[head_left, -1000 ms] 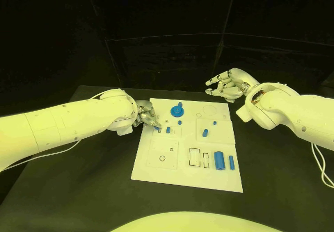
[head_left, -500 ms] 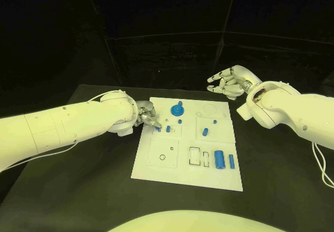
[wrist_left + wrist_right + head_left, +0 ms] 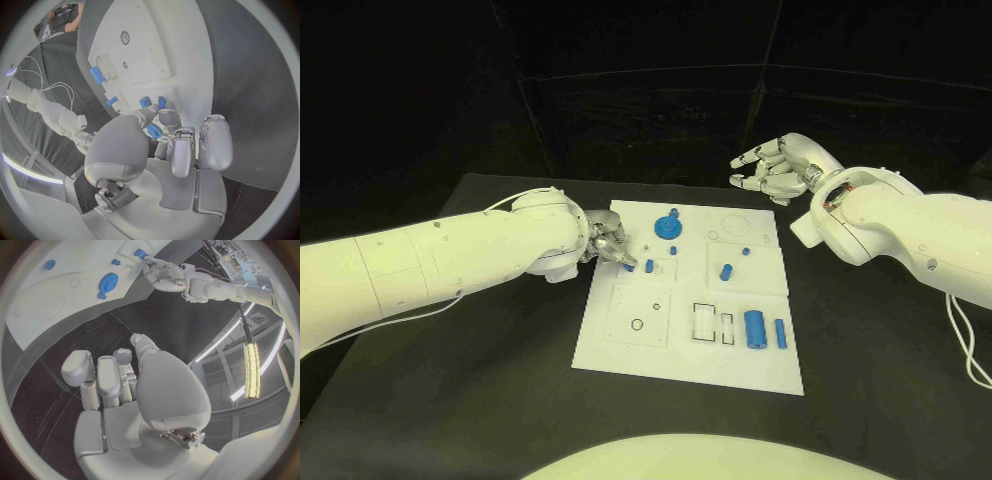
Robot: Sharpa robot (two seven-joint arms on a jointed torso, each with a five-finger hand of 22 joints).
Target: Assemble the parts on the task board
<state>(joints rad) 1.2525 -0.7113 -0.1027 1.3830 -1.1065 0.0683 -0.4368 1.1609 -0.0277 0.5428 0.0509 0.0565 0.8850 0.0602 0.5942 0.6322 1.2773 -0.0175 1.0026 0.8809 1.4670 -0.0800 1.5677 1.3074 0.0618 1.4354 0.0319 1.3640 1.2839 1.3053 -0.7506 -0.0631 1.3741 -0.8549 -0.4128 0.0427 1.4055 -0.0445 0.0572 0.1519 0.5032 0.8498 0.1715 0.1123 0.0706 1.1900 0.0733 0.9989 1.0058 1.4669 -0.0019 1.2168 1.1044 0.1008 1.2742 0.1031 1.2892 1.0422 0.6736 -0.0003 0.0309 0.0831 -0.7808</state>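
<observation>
The task board (image 3: 689, 345) was a flat white plate lying mid-bench (image 3: 473, 400), cut with shallow rectangular recesses and small round holes. On it sat smooth blue parts: a round geared disc (image 3: 666, 229) near the far edge, short pegs, and a cylinder (image 3: 754, 330) beside a slim bar (image 3: 780, 335) nearer me. My left robot hand (image 3: 607, 243) pinched a small blue peg (image 3: 154, 132) over the board's far left corner, hardly shifted since a second ago. My right robot hand (image 3: 777, 170) hung curled and empty beyond the board, about as high as before.
</observation>
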